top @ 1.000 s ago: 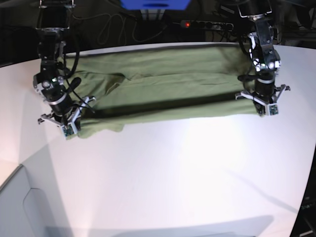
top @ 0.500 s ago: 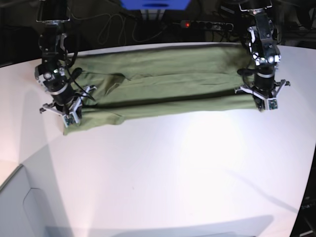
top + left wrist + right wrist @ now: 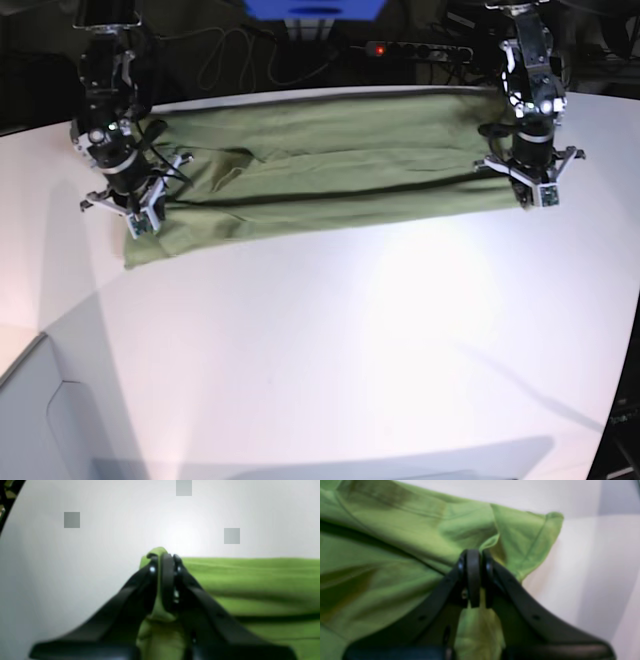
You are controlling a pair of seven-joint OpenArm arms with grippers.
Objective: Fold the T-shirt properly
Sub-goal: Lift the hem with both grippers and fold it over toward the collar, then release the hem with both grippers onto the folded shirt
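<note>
The olive-green T-shirt lies stretched sideways across the far half of the white table, its near edge lifted and doubled back over the rest. My left gripper is shut on the cloth at the right end; in the left wrist view the T-shirt bunches between the left gripper's black fingers. My right gripper is shut on the cloth at the left end; the right wrist view shows the T-shirt pinched in the right gripper, a hemmed sleeve corner beyond it.
Behind the table's far edge hang dark cables and a power strip with a red light. A blue object sits at the top centre. A grey panel adjoins the table at the near left.
Both grippers have carried the shirt's near edge away from the camera, toward the far side of the table. The folded band has narrowed and lies flatter.
</note>
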